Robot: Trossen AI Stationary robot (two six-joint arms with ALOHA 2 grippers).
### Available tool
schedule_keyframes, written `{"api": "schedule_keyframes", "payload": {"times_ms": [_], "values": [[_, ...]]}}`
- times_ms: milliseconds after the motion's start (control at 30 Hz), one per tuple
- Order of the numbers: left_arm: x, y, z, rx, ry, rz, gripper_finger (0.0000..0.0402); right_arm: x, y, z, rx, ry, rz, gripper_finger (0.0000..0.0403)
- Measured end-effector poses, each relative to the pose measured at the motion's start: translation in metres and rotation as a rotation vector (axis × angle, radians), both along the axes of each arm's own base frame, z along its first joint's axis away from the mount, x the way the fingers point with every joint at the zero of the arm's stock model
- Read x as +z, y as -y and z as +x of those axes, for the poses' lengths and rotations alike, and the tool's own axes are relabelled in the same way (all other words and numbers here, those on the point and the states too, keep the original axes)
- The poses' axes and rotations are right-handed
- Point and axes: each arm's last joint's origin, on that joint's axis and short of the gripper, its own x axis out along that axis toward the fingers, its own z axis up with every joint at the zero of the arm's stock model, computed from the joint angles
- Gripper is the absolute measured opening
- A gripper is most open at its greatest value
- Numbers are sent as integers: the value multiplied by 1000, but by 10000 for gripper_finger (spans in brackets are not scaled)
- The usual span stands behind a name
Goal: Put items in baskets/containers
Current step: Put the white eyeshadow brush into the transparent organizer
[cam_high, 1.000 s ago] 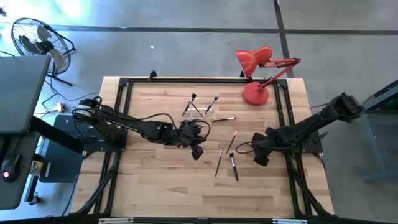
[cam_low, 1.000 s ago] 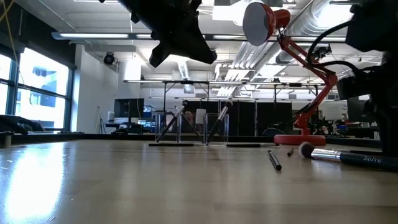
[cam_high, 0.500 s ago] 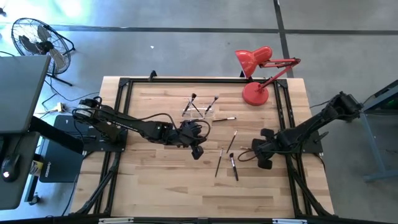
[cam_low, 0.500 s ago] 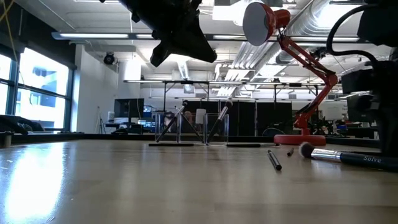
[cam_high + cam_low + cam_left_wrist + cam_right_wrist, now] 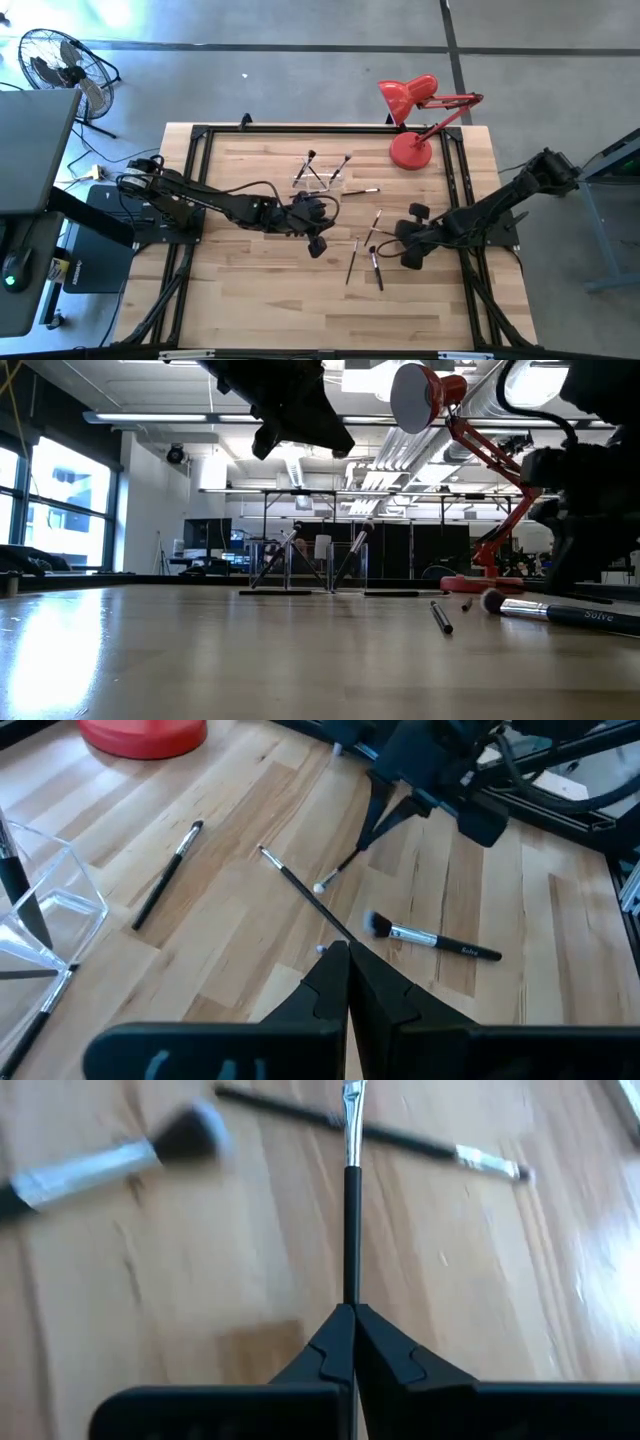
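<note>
The clear container (image 5: 321, 178) stands mid-table toward the far edge, with brushes leaning up out of it (image 5: 322, 563). Loose brushes lie on the wood: one long thin brush (image 5: 303, 900), one with a fluffy head (image 5: 430, 938) and one nearer the lamp (image 5: 165, 875). My right gripper (image 5: 350, 1315) is low at the right of these brushes (image 5: 402, 250), shut on another thin dark brush (image 5: 352, 850). My left gripper (image 5: 347, 957) hangs shut over the table's middle (image 5: 318, 246), with nothing in it. My right gripper pinches the thin brush's dark handle (image 5: 350, 1285) between its two fingers. The fingers slant down from the table's right and lie along the brush. The brush sticks straight out ahead of them, its silvery ferrule (image 5: 351, 1125) and pale tip (image 5: 320, 888) foremost. Whether the tip rests on the wood I cannot tell.
A red desk lamp stands on its round base (image 5: 410, 151) at the far right. A black frame rail (image 5: 200, 180) runs around the tabletop. Bare wood lies along the near edge and the left half (image 5: 250, 290). Another thin brush (image 5: 352, 262) lies near my left gripper.
My right gripper has swung a little toward the table's left, closer to the loose brushes, and its wrist has turned. My left gripper has hardly moved. The brushes lying on the table and the container have kept their places.
</note>
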Motion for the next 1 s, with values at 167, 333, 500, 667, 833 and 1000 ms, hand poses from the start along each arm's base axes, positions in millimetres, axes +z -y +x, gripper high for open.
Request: {"api": "schedule_keyframes", "payload": {"times_ms": [167,333,500,667,833,1000], "values": [[-3,0,2,0,-4,4,1,5,-2,7,18,82,-4,1],[-22,2,11,-15,-36,16,1,6,-3,8,13,102,-2,1],[-34,6,22,-40,-11,-3,1,6,-3,9,12,102,5,1],[-35,7,27,-68,29,-27,1,6,-3,9,10,105,7,1],[-36,8,27,-89,26,-44,31,8,-4,11,7,133,14,0],[-35,3,28,-31,35,-85,100,12,-5,16,-8,203,14,0]]}}
